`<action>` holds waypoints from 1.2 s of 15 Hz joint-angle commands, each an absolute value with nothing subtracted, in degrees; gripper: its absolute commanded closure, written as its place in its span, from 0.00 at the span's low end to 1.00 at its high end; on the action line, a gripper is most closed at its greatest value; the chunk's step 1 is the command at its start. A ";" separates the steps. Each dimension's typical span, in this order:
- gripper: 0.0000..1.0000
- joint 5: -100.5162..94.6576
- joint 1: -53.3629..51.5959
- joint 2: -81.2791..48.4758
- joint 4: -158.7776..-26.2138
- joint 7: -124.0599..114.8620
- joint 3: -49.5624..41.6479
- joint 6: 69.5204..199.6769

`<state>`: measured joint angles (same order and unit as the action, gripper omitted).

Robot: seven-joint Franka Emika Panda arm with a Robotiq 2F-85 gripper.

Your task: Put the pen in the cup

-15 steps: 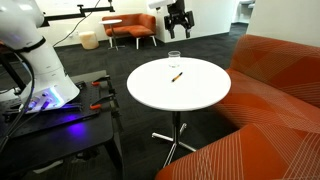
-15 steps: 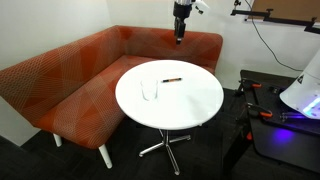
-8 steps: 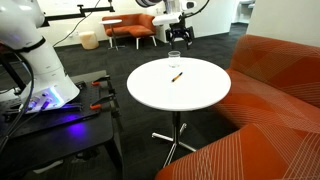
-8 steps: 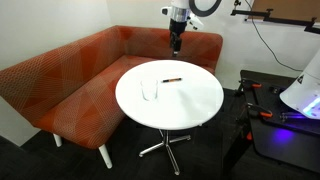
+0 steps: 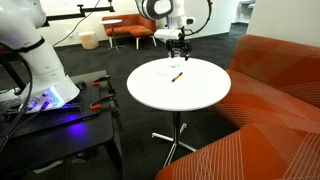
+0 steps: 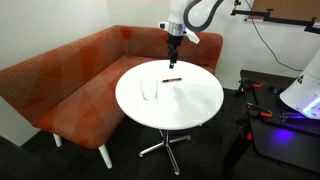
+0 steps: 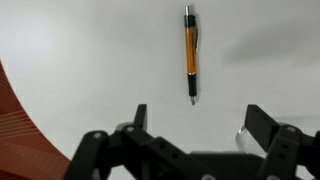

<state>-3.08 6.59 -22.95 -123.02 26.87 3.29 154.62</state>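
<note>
The pen is orange with a dark tip and lies flat on the round white table. It also shows in both exterior views. The clear cup stands upright on the table, apart from the pen. A glassy edge of it shows by one finger in the wrist view. My gripper is open and empty. It hangs a little above the table, over the pen's area, without touching the pen.
An orange corner sofa wraps around the far side of the table. A black stand with the robot base and cables sits beside the table. Orange chairs stand in the background.
The gripper has come down from higher above the table and now hovers low over the pen. Pen and cup have not moved.
</note>
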 commanded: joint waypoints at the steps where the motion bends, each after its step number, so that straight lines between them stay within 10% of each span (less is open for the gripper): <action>1: 0.00 -1.50 8.74 -26.92 -119.90 28.45 5.30 155.30; 18: 0.00 -2.53 11.62 -37.58 -110.48 30.21 8.90 151.70</action>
